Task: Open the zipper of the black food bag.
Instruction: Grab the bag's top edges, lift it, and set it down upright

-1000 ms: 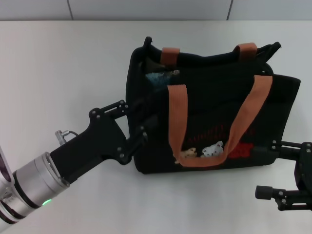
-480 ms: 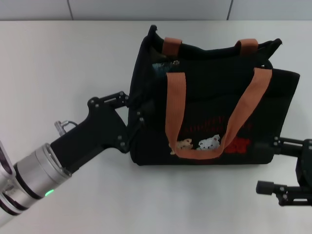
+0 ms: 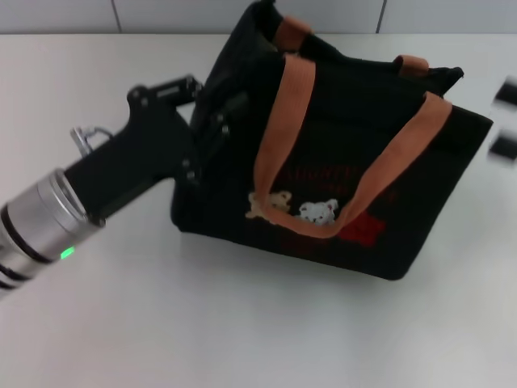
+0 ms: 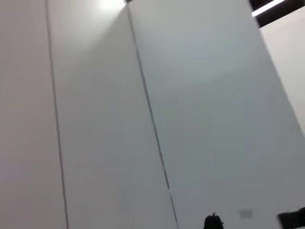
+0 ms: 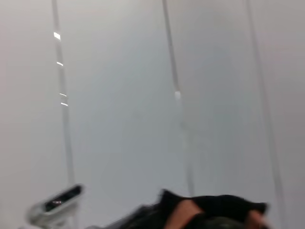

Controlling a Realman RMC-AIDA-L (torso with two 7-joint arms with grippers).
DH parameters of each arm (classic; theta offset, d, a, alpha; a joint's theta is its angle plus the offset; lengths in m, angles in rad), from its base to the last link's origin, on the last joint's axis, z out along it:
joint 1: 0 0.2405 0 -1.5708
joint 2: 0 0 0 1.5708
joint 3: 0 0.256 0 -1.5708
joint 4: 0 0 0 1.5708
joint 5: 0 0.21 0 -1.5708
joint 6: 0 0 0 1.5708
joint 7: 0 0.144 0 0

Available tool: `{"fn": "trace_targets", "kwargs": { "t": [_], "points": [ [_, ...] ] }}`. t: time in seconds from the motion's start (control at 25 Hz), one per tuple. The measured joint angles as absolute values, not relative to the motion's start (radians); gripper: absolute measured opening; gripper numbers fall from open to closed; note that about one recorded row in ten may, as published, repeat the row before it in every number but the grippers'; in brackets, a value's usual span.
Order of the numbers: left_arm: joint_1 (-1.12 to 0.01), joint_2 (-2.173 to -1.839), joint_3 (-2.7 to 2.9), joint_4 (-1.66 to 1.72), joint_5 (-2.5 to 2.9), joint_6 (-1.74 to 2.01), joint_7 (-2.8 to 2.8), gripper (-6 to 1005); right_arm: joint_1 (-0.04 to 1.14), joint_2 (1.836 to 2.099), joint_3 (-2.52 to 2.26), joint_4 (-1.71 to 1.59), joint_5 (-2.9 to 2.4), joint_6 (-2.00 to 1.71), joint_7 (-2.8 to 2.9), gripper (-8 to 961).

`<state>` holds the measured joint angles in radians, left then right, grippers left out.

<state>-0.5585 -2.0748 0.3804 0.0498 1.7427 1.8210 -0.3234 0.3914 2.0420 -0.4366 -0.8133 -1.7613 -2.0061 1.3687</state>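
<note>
Your left gripper (image 3: 220,121) pressed against the left end of the black food bag (image 3: 339,170); you could not tell its finger state. That bag sat tilted on the white table (image 3: 242,323), long axis left to right, handles (image 3: 279,129) facing you, bare tabletop in front. Blurred right gripper (image 3: 505,121) hung beyond its right end.

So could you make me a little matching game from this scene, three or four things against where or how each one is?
Things:
1. black food bag
2. left gripper
3. right gripper
4. bear pictures

States:
A. at the bag's left end
B. blurred at the far right edge
C. tilted, left end raised
D. on the bag's front side, around the bottom of the strap loop

Pairs: 1-C, 2-A, 3-B, 4-D
</note>
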Motion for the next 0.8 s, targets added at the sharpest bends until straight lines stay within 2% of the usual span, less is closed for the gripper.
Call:
{"fn": "trace_targets", "kwargs": {
  "t": [0.24,0.52,0.76,0.8],
  "points": [
    [-0.6,-2.074,0.375,0.101,1.743,1.856,-0.327,202,0.447,2.046,-0.465,-1.028,-1.764,-1.891,1.64,763],
    [-0.619,-2.073,0.377,0.131,1.743,1.885,-0.327,202,0.548,2.031,-0.595,-1.279,-1.78,-1.8,1.952,762],
    [-0.621,-2.073,0.379,0.141,1.746,1.898,-0.328,203,0.669,2.007,-0.755,-1.348,-1.918,-1.711,2.073,735],
    [-0.622,-2.073,0.379,0.144,1.747,1.902,-0.328,203,0.73,1.994,-0.786,-1.31,-1.959,-1.699,2.117,722]
  ]
}}
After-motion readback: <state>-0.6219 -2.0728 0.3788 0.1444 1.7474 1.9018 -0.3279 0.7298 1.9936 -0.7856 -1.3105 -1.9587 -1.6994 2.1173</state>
